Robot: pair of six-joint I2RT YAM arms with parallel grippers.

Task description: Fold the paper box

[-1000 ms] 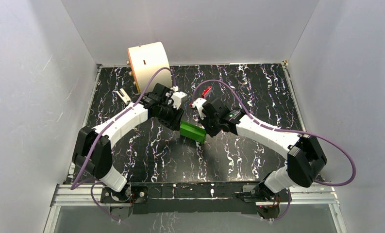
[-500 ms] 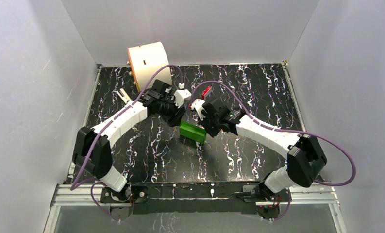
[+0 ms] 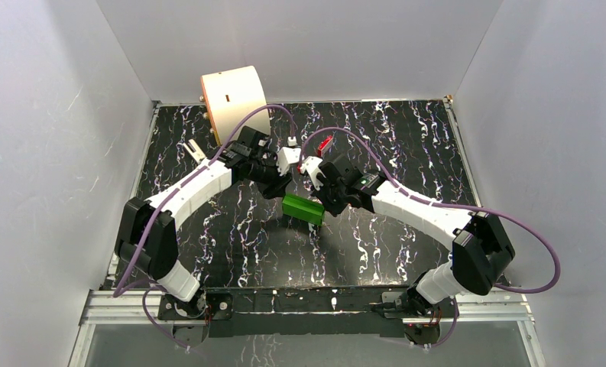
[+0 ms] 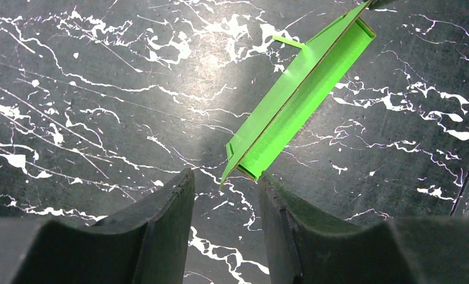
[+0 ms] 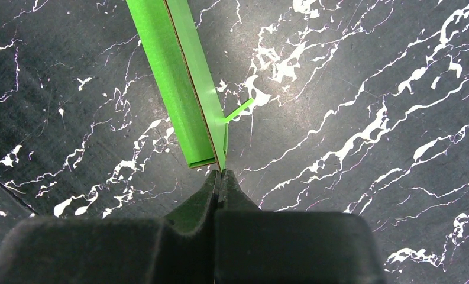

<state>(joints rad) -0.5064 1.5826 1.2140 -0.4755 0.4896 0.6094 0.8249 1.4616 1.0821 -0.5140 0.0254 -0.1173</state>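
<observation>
The paper box is bright green card, partly folded, held in the air above the black marbled table between the two arms. My right gripper is shut on its near edge; the box runs away up-left from the tips, with a small tab sticking out. My left gripper is open, its fingers either side of the box's near end without touching it. In the top view the left gripper sits just behind the box's left end and the right gripper at its right end.
A large cream cylinder stands at the back left. A small red block lies behind the grippers. A pale clip-like object lies left of the left arm. Grey walls enclose the table.
My left gripper has turned and moved slightly back, staying just behind the box's left end. The right gripper and the box have stayed put.
</observation>
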